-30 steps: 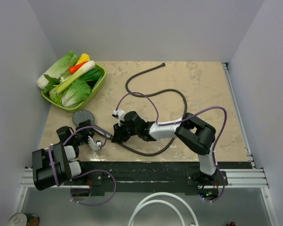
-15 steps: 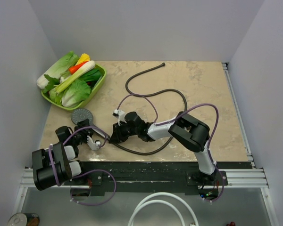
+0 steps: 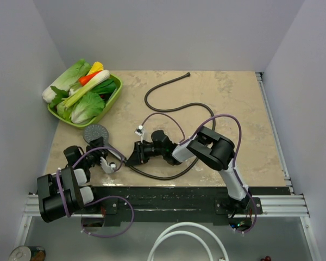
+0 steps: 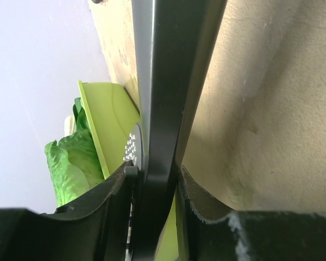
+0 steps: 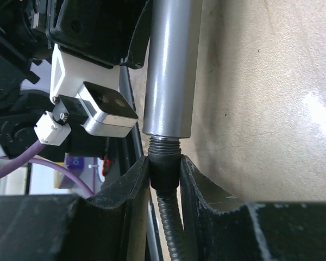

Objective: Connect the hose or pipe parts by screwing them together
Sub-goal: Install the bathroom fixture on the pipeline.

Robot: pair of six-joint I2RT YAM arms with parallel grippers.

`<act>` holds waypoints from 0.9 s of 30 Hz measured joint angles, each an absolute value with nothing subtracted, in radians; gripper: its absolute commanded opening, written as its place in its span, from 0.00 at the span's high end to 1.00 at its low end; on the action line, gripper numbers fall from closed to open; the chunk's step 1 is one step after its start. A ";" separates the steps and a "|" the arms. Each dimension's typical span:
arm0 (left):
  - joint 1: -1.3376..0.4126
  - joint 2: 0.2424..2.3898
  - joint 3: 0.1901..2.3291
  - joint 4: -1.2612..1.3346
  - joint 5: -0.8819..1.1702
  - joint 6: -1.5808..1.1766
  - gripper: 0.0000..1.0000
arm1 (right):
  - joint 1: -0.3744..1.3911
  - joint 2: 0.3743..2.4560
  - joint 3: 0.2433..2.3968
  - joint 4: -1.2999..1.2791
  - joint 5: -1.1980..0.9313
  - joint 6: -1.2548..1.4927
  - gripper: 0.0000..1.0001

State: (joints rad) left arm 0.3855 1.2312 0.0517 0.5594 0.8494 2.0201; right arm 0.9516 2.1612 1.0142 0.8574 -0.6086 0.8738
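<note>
Hose nut (image 5: 164,173) sits pinched inside right gripper (image 5: 164,163).

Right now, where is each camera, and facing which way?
Top external: above, behind both arms' bases, looking down on the beige table.
Left wrist: looks past the left gripper along the grey metal shower-head handle toward the green tray.
Right wrist: looks past the right gripper clamping the end nut of the dark-brown hose.
Both wrist views share that handle.
</note>
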 measured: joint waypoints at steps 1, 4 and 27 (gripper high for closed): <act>0.385 1.231 0.052 0.560 0.852 2.022 1.00 | 0.948 2.172 1.012 0.885 -0.621 0.891 0.69; 0.385 1.229 0.052 0.563 0.878 2.024 1.00 | 0.939 2.186 1.009 0.934 -0.635 0.927 0.64; 0.363 1.179 0.048 0.482 1.041 2.016 1.00 | 0.832 1.980 1.090 0.514 -0.490 0.665 0.02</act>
State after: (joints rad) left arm 0.3630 1.1793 0.0479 0.4824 1.0412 2.0155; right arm 0.8318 1.9804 1.0897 0.5144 -0.4896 0.6655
